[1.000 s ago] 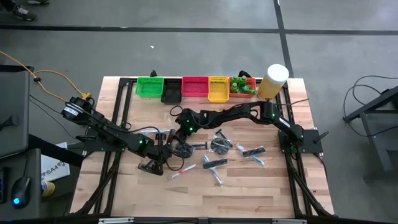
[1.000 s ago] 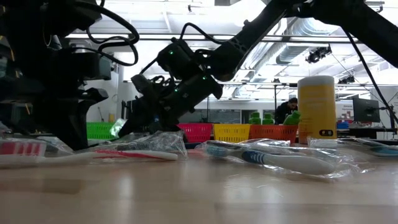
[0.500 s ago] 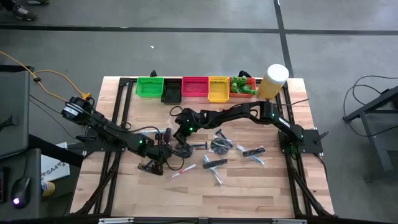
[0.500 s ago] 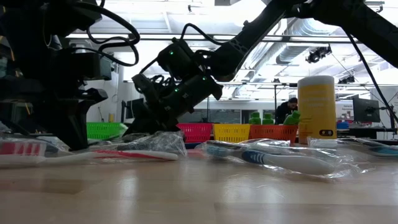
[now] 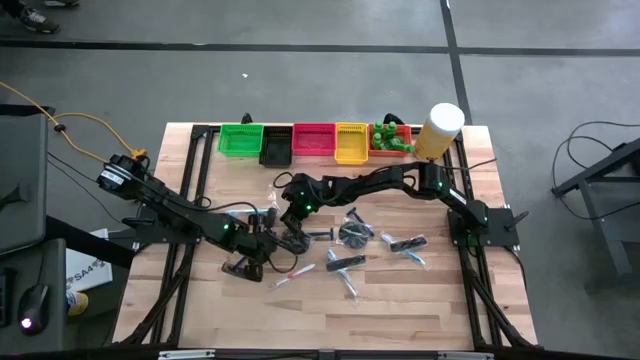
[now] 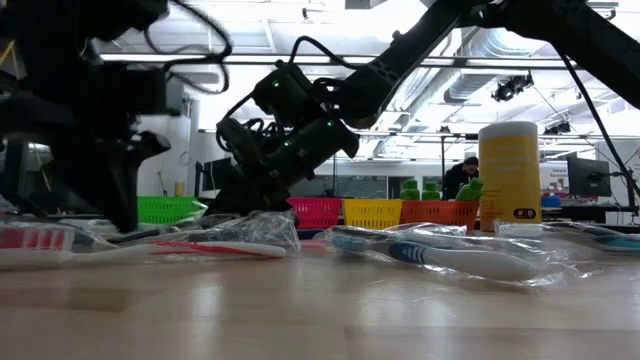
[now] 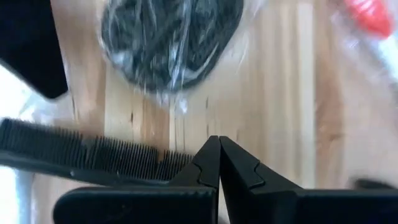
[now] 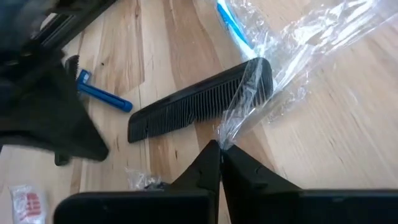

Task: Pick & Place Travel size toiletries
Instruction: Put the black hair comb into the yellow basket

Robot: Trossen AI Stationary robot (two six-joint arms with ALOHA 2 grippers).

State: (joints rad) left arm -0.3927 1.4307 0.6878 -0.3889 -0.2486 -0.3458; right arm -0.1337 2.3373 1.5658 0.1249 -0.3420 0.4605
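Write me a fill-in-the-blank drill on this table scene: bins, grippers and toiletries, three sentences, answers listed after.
1. In the row of bins at the table's far edge, the red bin sits between the black bin and the ____ bin.
2. The right gripper is shut on the clear ____ of a black comb.
3. The pale-yellow cylinder has a ____ lid.

Missing words: yellow; wrapper; white

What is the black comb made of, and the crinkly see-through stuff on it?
The black comb looks like hard, matte plastic: stiff, even moulded teeth. The wrapper looks like thin, glossy clear plastic film: it crinkles and catches bright highlights. The table looks like pale wood with visible grain.
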